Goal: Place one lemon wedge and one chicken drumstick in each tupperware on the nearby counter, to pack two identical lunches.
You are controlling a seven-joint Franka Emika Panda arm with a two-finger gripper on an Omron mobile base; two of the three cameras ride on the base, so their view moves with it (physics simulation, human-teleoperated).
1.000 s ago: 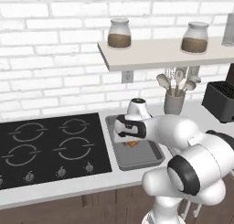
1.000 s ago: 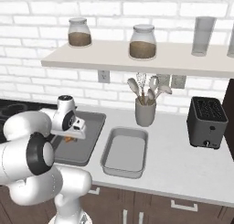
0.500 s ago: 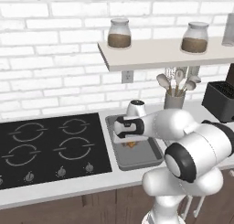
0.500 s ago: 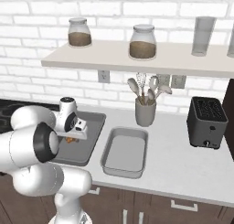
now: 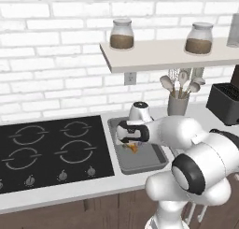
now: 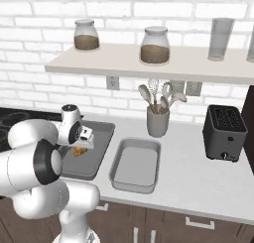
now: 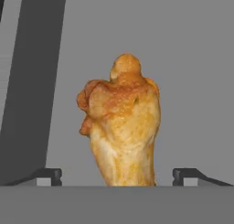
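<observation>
A golden-brown chicken drumstick (image 7: 121, 127) lies on the grey floor of the left tupperware (image 5: 154, 160), next to the stovetop. My gripper (image 7: 119, 176) hovers right over it, open. Its fingertips (image 7: 45, 175) stand wide on either side of the drumstick without touching it. From the base views, the gripper (image 5: 128, 141) points down into that tupperware (image 6: 99, 157), with the drumstick (image 6: 78, 151) just under it. A second grey tupperware (image 6: 135, 166) sits to the right on the off-white counter (image 6: 198, 177) with nothing in it. The lemon wedge is out of view.
A black stovetop (image 5: 46, 148) lies left of the containers. Behind them stands a utensil holder (image 6: 158, 120), with a black toaster (image 6: 224, 133) at the far right. A wall shelf (image 6: 149, 63) with jars hangs above the counter.
The jaws have spread apart and let go of the drumstick, which now rests in the left tupperware. The hand has stayed over the same spot.
</observation>
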